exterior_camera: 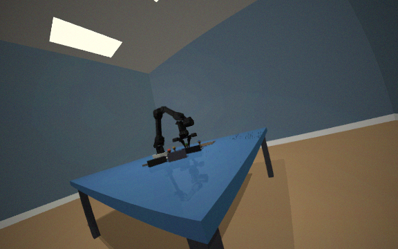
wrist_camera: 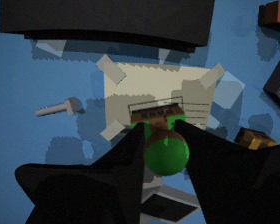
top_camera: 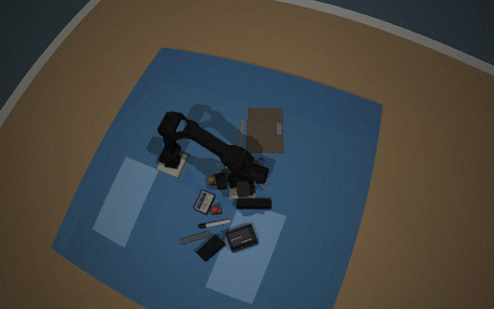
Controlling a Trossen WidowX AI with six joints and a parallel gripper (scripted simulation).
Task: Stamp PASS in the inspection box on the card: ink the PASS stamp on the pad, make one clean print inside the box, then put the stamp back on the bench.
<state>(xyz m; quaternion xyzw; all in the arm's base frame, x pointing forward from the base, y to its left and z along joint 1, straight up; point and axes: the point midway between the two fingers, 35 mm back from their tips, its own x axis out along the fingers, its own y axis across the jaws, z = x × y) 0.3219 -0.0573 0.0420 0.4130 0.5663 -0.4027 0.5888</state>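
My gripper [wrist_camera: 159, 126] [exterior_camera: 186, 144] is shut on the green-knobbed stamp [wrist_camera: 166, 155], whose brown base carries mirrored raised lettering that looks like PASS. The stamp is held low over the cream card [wrist_camera: 136, 80] [top_camera: 232, 194], which is taped down at its corners. The base covers most of the inspection box [wrist_camera: 156, 101]; its upper outline shows just beyond the base. I cannot tell whether the base touches the card, and any print under it is hidden. A dark pad in a grey case [wrist_camera: 168, 206] lies behind the stamp, partly hidden by the fingers.
A long black block [top_camera: 254, 203] [wrist_camera: 106, 20] lies beyond the card. A bolt [wrist_camera: 56, 108] [top_camera: 265, 186] lies beside it. Red [top_camera: 216, 209], yellow [top_camera: 212, 180] and blue [top_camera: 261, 160] knobbed pieces, a labelled case [top_camera: 204, 202], a marker [top_camera: 214, 223] and a dark tray [top_camera: 242, 237] are around.
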